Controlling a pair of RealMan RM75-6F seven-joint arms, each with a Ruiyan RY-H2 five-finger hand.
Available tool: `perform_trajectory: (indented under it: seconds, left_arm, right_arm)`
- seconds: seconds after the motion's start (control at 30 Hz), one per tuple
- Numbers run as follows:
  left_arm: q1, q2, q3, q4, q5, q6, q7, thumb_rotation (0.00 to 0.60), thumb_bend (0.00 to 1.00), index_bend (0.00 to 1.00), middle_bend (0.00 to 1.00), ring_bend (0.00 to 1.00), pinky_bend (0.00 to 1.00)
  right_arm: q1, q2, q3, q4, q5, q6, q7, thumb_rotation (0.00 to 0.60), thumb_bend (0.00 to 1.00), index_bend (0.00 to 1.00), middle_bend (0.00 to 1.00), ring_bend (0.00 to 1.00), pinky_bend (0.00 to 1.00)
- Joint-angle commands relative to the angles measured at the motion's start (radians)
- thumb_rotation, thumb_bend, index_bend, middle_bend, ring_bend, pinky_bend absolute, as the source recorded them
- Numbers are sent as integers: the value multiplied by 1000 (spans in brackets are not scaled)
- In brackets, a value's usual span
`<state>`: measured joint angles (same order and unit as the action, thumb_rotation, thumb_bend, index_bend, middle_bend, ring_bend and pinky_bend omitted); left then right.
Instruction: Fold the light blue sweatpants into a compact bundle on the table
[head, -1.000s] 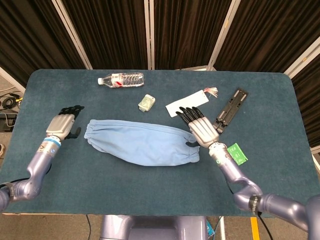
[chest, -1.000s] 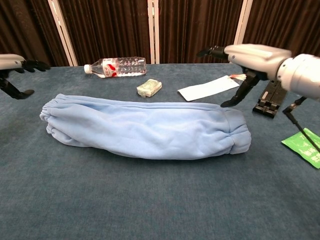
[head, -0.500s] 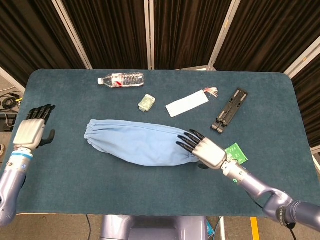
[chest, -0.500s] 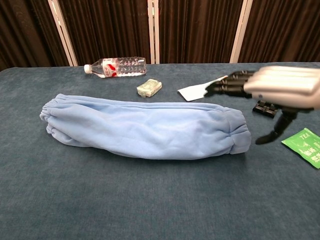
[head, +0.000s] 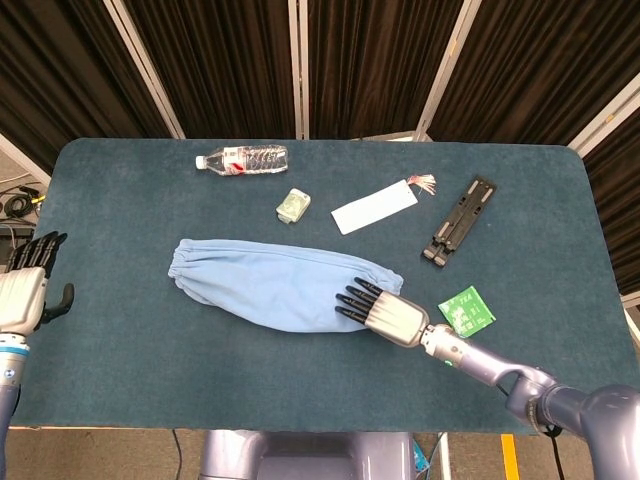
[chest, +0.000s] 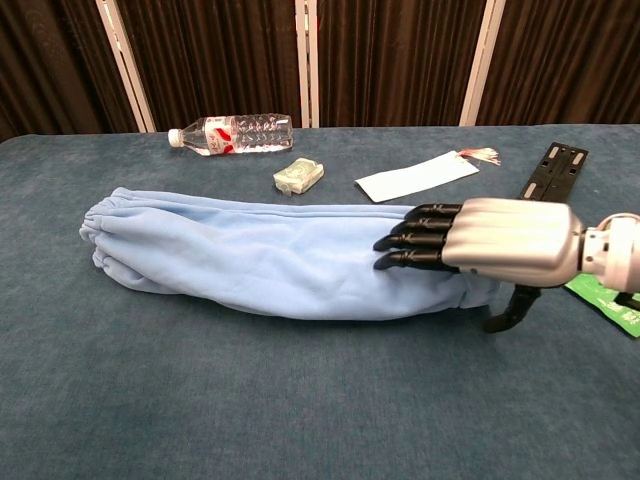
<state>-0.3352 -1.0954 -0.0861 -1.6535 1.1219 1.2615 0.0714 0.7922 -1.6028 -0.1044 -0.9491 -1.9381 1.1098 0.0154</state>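
Blue table (head: 300, 380), sweatpants (head: 270, 285) lying long across it. My right hand (head: 385, 315) hovers flat over their cuff end, fingers straight, holding nothing; left hand (head: 25, 290) idle, spread, well off them. Need thumb under cuff b4 lifting, then fold twd far end w/o dragging.

Lab: black curtains (head: 220, 60) (framed panels), test table (head: 560, 200).

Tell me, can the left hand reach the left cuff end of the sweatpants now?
Probably not without moving in: the left hand sits off the table's left edge, apart from the sweatpants.

Soft matt cloth sweatpants (chest: 260, 265), napped table (chest: 200, 400), glossy metal right hand (chest: 480, 245)
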Motion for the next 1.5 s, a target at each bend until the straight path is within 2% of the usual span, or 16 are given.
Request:
perform_trajectory:
  seconds: [0.03,0.13,0.23,0.3,0.37,0.4,0.5,0.6,0.67,0.8,0.93,1.13,1.23,1.37,1.5]
  left_arm:
    - [7,-5,1,10,5,-4,-9,600,572,0,0,0,0]
    - [10,-10,1,19,8,-11,-13,600,572,0,0,0,0]
    - [12,-14,0,26,12,-17,-19,600,572,0,0,0,0]
    - [13,-19,-2,34,15,-23,-25,600,572,0,0,0,0]
    - [14,-23,-3,41,19,-26,-30,600,572,0,0,0,0]
    - [15,-25,-3,44,22,-30,-35,600,572,0,0,0,0]
    - [18,-28,-3,55,29,-41,-49,600,572,0,0,0,0]
    - [20,-28,-7,63,32,-47,-58,600,572,0,0,0,0]
    - [23,-28,-9,69,34,-48,-61,600,572,0,0,0,0]
    - [24,-31,-13,73,38,-53,-58,600,572,0,0,0,0]
    - [27,-31,-15,70,42,-53,-55,600,574,0,0,0,0]
    - [34,-28,-17,63,51,-51,-55,600,573,0,0,0,0]
    - [38,-25,-18,59,57,-49,-59,600,573,0,0,0,0]
    - [42,-21,-18,56,63,-46,-59,600,574,0,0,0,0]
    - [46,-19,-19,50,68,-42,-57,600,575,0,0,0,0]
  right_arm:
    - [15,-54,7,72,4,-1,-38,600,14,40,22,0,0]
    - [16,-72,18,88,28,-8,-22,600,41,19,5,0,0]
    - [18,-84,25,95,49,-21,-8,600,114,30,27,0,0]
    - [21,-92,29,103,63,-32,-6,600,252,95,101,37,42]
    - [23,-100,32,115,69,-32,-15,600,447,208,220,154,149]
    - [22,-108,33,129,68,-23,-29,600,497,245,253,192,180]
    - [22,-130,18,175,54,1,-47,600,665,448,402,341,309]
    - [24,-140,-8,219,15,64,-33,600,756,561,510,453,394]
    - [14,-126,-53,269,-48,182,8,600,779,569,523,467,411]
    - [-6,-108,-108,369,-106,320,72,600,798,567,522,468,418]
    - [-33,-74,-143,399,-130,399,87,600,807,567,522,468,417]
    - [-91,63,-223,413,-187,505,22,600,810,568,523,469,418]
    - [-107,111,-240,400,-196,528,1,600,809,570,524,471,419]
    - [-109,142,-236,352,-189,539,-9,600,814,564,523,471,421]
    - [-76,158,-219,252,-192,521,-36,600,813,551,514,471,421]
